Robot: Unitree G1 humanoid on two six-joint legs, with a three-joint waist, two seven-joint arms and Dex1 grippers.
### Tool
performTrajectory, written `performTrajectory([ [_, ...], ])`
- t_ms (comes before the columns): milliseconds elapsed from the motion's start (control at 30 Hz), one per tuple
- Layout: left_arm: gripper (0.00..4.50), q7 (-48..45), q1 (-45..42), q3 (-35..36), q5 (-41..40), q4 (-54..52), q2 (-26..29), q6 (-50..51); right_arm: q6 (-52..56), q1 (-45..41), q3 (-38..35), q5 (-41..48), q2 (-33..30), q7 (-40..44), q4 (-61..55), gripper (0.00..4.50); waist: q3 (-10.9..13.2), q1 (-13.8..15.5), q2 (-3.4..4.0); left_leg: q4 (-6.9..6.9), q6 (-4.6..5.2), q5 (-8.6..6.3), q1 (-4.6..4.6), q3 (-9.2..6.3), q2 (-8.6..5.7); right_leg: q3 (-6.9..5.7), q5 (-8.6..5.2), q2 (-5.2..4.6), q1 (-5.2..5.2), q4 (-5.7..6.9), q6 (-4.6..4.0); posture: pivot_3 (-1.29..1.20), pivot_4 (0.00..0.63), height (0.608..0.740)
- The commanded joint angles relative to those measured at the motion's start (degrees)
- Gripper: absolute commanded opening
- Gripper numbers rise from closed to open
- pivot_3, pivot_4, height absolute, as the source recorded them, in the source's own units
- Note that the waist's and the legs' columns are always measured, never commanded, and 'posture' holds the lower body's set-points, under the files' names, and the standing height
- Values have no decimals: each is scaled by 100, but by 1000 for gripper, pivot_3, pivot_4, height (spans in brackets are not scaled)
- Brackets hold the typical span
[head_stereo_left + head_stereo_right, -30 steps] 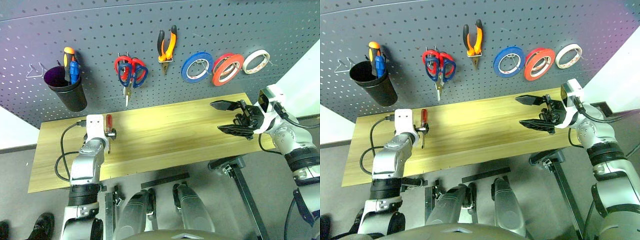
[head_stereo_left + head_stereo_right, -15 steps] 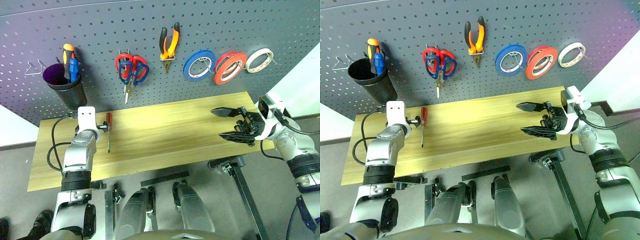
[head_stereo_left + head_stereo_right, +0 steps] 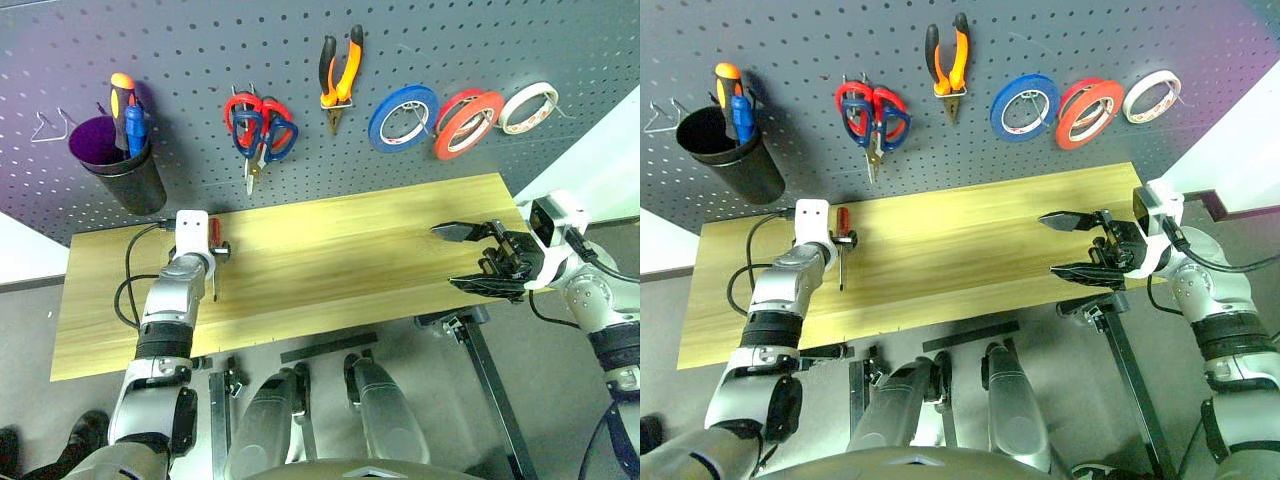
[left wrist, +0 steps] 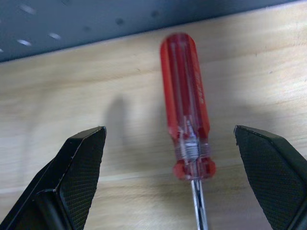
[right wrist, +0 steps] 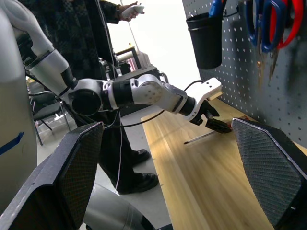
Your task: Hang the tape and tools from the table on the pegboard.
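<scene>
A thin red-handled screwdriver (image 4: 184, 105) lies on the light wood table (image 3: 340, 250) near its left end, handle toward the pegboard (image 3: 200, 50). My left gripper (image 4: 168, 132) is open, one finger on each side of the handle's lower end, not touching it. My right gripper (image 3: 462, 258) is open and empty over the table's right end, pointing left. The red-orange tape (image 3: 466, 110), the orange-and-black pliers (image 3: 338, 72) and the dark blue-handled scissors (image 3: 272, 138) hang on the pegboard.
A blue roll (image 3: 403, 117) and a cream roll (image 3: 530, 107) hang beside the red-orange tape. Red-handled scissors (image 3: 243, 110) overlap the blue ones. A black cup (image 3: 125, 175) holds orange and blue screwdrivers. A person (image 5: 72, 28) stands beyond the table's left end.
My left gripper has moved forward along the screwdriver toward its handle. The whole picture has shifted with the camera. The right gripper has stayed open and drawn back slightly.
</scene>
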Motion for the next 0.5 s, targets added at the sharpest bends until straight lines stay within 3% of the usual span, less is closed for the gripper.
performTrajectory([
  [33,4474,-116,-215,-116,100,426,105,-318,47,75,-269,25,-73,39,-212,4500,8,3,2,0,1,0,-2,2,0,0,0,-1,-2,0,0,-289,393,729],
  [367,4474,-215,-772,-220,174,1509,130,-700,96,132,-396,-53,-16,39,-225,4500,9,-11,2,-5,16,-10,-5,38,1,-31,2,-48,-18,0,6,-302,391,729],
  [500,3567,-52,-715,-290,263,1457,121,-727,63,79,-401,-102,19,39,-144,4500,10,-16,0,-7,21,-13,-7,44,1,-39,1,-56,-22,-2,7,-299,387,729],
])
